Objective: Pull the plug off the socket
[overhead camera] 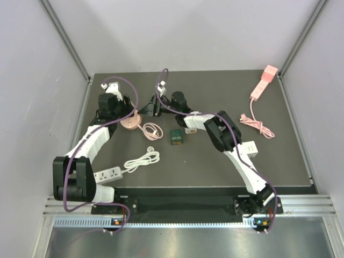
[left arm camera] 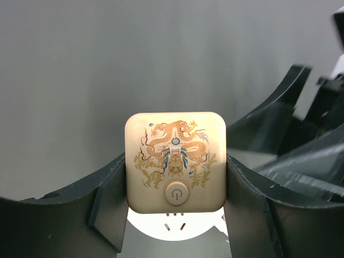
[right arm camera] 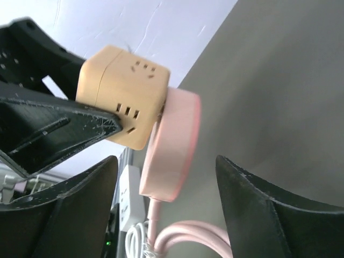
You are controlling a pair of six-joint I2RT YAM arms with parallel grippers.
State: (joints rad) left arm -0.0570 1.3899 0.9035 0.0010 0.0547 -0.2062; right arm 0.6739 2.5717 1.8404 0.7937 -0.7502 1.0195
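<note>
The left end effector [left arm camera: 176,181] grips the beige cube plug [left arm camera: 176,148] by two opposite sides. The cube's face, printed with a gold dragon design and a round power button, is turned to the left wrist camera. The plug is at the far left of the dark surface [overhead camera: 215,102], directly over the round pink socket [right arm camera: 173,145]. From the right wrist view the cube sits against the flat face of that disc, with one black finger [right arm camera: 64,123] of the left end effector pressed along its side. Whether its pins are seated in the disc cannot be told. From the left wrist view a pale edge of the socket with two small slots shows just under the cube. The right end effector [right arm camera: 166,165] is just beside the pair, on their right, with its jaws closing and the socket between them. The socket's pink cable [overhead camera: 152,130] lies coiled near the disc. A small green block [overhead camera: 177,137] sits close by towards the middle. A white power strip [overhead camera: 107,174] with a bundled white cord [overhead camera: 142,160] lies near the left arm's base. A pink power strip [overhead camera: 263,82] lies at the far right corner.
</note>
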